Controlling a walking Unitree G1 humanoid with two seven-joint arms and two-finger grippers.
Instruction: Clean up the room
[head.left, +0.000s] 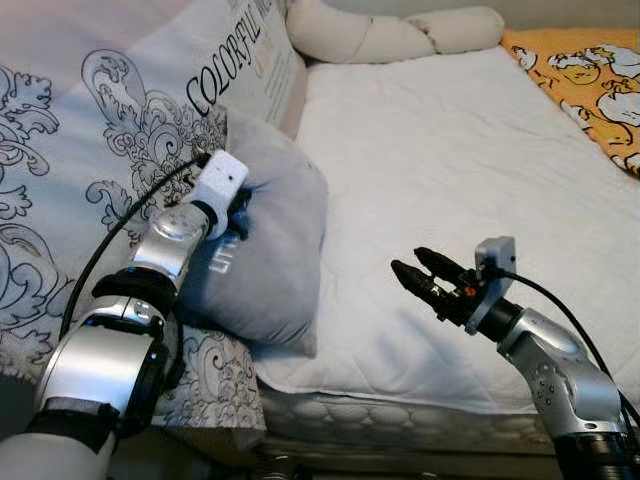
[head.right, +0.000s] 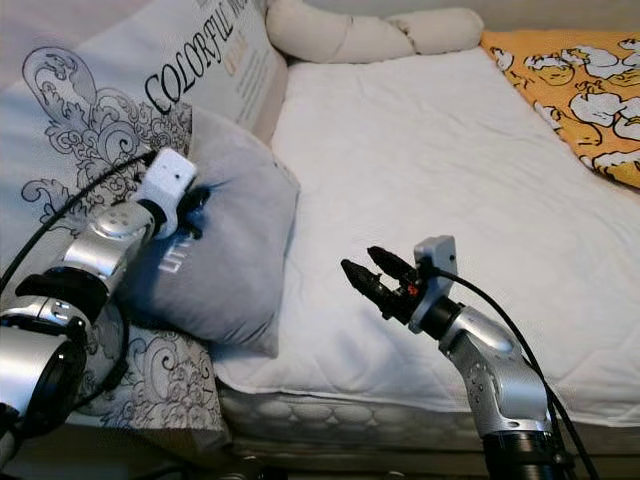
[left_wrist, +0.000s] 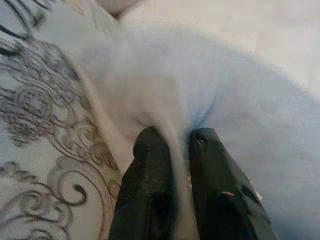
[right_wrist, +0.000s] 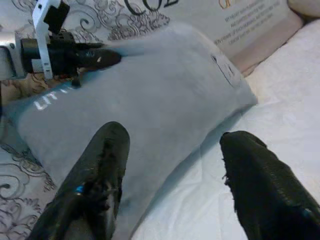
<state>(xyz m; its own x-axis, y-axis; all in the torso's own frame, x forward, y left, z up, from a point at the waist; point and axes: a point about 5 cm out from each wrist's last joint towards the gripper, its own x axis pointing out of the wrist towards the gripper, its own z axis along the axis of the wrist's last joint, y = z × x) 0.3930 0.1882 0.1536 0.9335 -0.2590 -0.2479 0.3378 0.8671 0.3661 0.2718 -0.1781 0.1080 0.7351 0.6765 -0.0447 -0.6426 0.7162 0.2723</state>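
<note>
White quilted bed cover (head.left: 460, 180) spreads over most of the scene, on a bed whose mattress edge (head.left: 400, 415) shows at the near side. At the far end of the bed lies a long cream bolster pillow (head.left: 390, 35), and at the far right corner there is an orange blanket with white cartoon figures (head.left: 590, 80). Along the left side of the bed lies a pale duvet with grey ornamental print and black lettering (head.left: 100, 130) — it hangs down over the near corner of the mattress.

A grey square cushion with white letters (head.left: 270, 250) stands on its edge at the left side of the bed, leaning against the printed duvet and touching the white cover with its lower corner. The left hand (left_wrist: 172, 150) is at the upper left part of this cushion. In the left wrist view its two black fingers (left_wrist: 147, 195) are pressed close together with a fold of the grey fabric between them, so the hand is clenched on the cushion.

The right hand (head.left: 420, 268) is above the near part of the white cover, to the right of the cushion and apart from it, pointing toward it. In the right wrist view its two black fingers (right_wrist: 95, 185) are spread wide — released, with nothing between them — and the cushion lies beyond them.
</note>
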